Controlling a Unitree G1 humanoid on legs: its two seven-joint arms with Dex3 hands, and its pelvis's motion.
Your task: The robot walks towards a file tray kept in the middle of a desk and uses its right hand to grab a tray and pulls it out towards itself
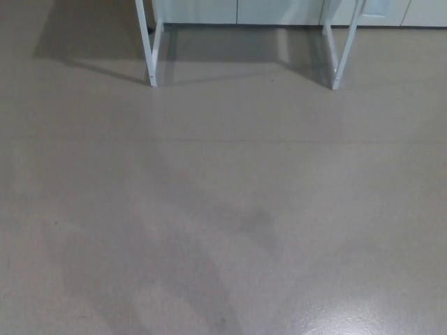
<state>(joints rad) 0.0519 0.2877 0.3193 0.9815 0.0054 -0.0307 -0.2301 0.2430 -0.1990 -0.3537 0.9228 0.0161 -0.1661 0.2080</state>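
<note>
Standing facing the far white desk legs [151,52], left and right, across bare grey floor [223,209]; view centred between them; neither hand visible, so hand state unknown.

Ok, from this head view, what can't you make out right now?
- Desk top and file tray: cut off by the top edge; only two white desk legs show.
- Both hands: out of frame.
- Pale panels behind the legs: cut off above, so their kind is unclear.
- Grey floor: bare, with faint shadows.

grey floor [223,209], two white legs [149,49], cabinets [279,10].
</note>
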